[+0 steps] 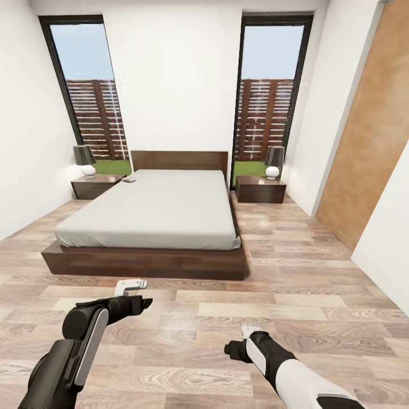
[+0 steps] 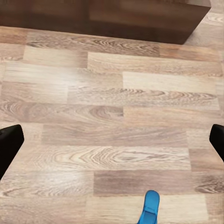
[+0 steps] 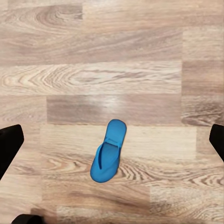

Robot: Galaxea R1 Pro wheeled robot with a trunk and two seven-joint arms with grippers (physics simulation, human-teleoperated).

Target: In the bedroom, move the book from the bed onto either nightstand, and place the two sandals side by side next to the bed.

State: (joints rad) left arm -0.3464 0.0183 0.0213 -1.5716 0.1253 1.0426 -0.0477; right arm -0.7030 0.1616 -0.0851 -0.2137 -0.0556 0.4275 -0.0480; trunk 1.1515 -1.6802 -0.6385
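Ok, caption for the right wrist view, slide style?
Open right gripper above a single blue sandal lying flat on the wood-plank floor.

White walls (image 1: 176, 79) are enclosing a room floored in light wood planks (image 1: 295, 295). Two tall dark-framed windows (image 1: 267, 91) are showing sky, a slatted fence and grass. A brown door (image 1: 369, 130) is standing at right; lamps (image 1: 274, 161) are flanking the headboard.
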